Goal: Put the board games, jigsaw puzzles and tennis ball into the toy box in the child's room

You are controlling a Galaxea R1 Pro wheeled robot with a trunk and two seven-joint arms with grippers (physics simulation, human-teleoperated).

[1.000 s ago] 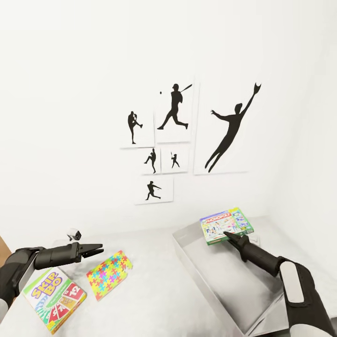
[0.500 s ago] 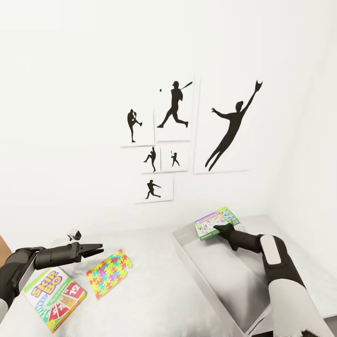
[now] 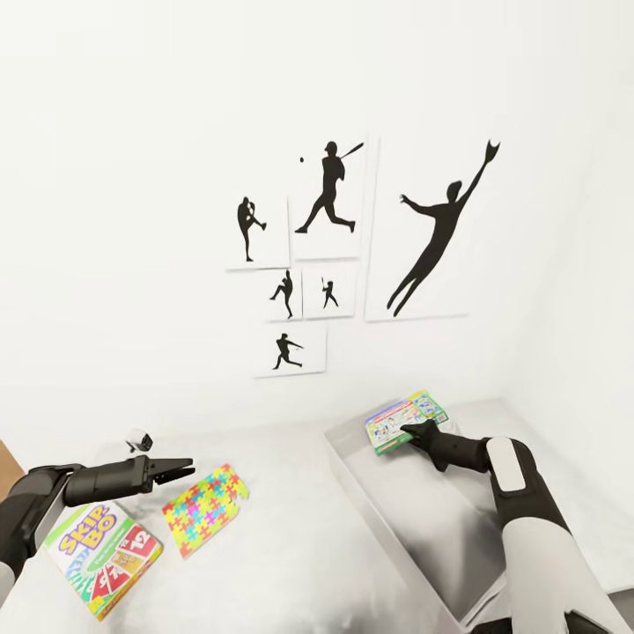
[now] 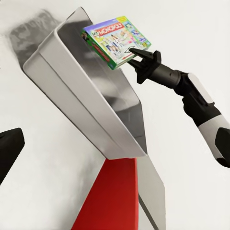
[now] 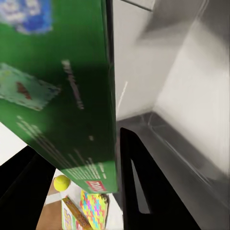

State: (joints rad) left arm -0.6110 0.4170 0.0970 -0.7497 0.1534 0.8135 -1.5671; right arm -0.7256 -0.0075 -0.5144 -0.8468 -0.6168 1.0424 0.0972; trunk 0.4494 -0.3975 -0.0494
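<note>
Head view: the right end effector (image 3: 412, 435) sits in the lower right of the frame, clamped on the near edge of the Monopoly box (image 3: 404, 421), which it holds tilted above the far end of the toy box (image 3: 387, 502). The toy box is a shallow grey bin lying on the desk (image 3: 291, 546) and running from centre right down to the bottom right corner. In the lower left, the left end effector (image 3: 179, 468) hovers above the desk with its fingers wide open and nothing between them. Just below it, at the bottom left corner, lies the Skip-Bo box (image 3: 104, 556), flat on the desk. To the right of that box lies a puzzle (image 3: 204, 510), also flat, well apart from the toy box. Black silhouette pictures (image 3: 352, 246) hang on the white wall across the middle of the frame.

Left wrist view: the Monopoly box (image 4: 116, 40) appears at the top centre, gripped by the right end effector (image 4: 135, 55) over the toy box (image 4: 86, 91).

Right wrist view: the green underside of the Monopoly box (image 5: 57, 91) fills the left half, with a dark finger (image 5: 143, 191) against it. At the bottom left, the tennis ball (image 5: 62, 182) rests near the puzzle (image 5: 94, 208) and the Skip-Bo box (image 5: 72, 215).
</note>
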